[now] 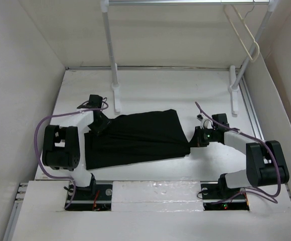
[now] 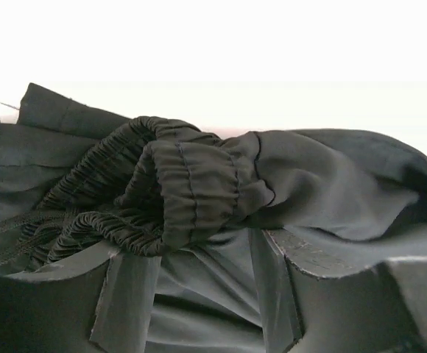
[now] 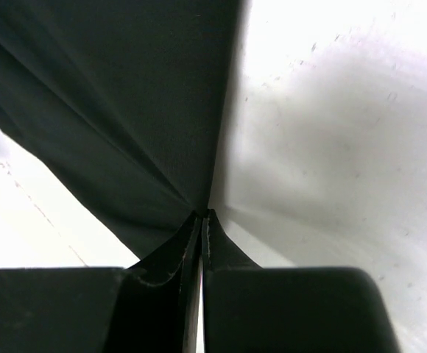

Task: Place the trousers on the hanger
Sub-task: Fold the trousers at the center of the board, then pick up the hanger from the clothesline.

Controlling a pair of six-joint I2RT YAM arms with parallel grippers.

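Note:
The black trousers (image 1: 135, 138) lie spread across the middle of the table, waistband to the left. My left gripper (image 1: 96, 126) is at that waistband end. In the left wrist view the gathered elastic waistband (image 2: 191, 191) bunches over the fingers (image 2: 125, 294), and cloth fills the gap between them, but the left gripper (image 2: 202, 254) is part open, not shut on it. My right gripper (image 1: 191, 139) is at the trousers' right edge. There the right gripper (image 3: 202, 215) is shut, with the cloth's edge (image 3: 125, 95) pinched at its tips. The cream hanger (image 1: 243, 30) hangs from the rack at the top right, far from both grippers.
A white rack stands at the back, with its left pole (image 1: 110, 45), right pole (image 1: 251, 50) and feet (image 1: 117, 98) resting on the table behind the trousers. White walls close in both sides. Purple cables (image 1: 45, 125) loop beside each arm.

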